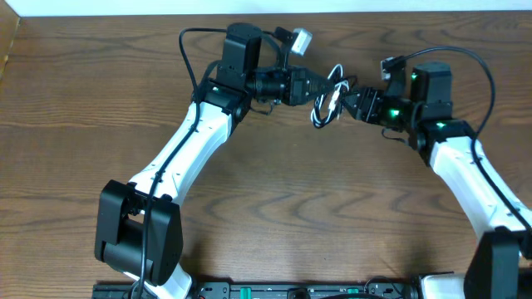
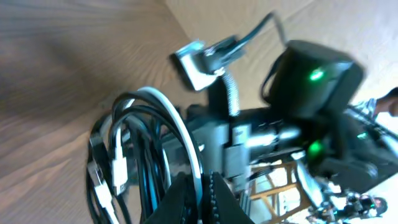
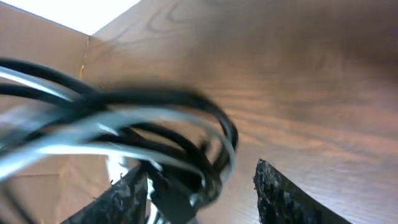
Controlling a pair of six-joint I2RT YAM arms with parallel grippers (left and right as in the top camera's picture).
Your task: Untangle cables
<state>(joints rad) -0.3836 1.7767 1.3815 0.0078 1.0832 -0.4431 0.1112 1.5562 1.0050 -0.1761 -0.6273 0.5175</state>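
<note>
Looping through each other, the cables [image 1: 329, 104] are found as one tangled bundle at the far middle of the table [image 1: 274, 208], between the two grippers that meet there. The left gripper [image 1: 321, 88] is extended from the left and is clamped on the bundle. In its wrist view the dark fingers [image 2: 177, 202] are pressed together, with the white cable [image 2: 186, 134] pinched between them. The black cable [image 2: 134, 102] is wound in several loops around and beside the white one, and a small white plug end [image 2: 118, 168] is seen inside the loops. The right gripper [image 1: 346, 101] is extended from the right, just beside the bundle, and its jaws are held partly open (nothing is gripped between them). In the right wrist view the loops are seen blurred, close to one finger [image 3: 124, 199] and well apart from the other. The bundle is held off the wood.
</note>
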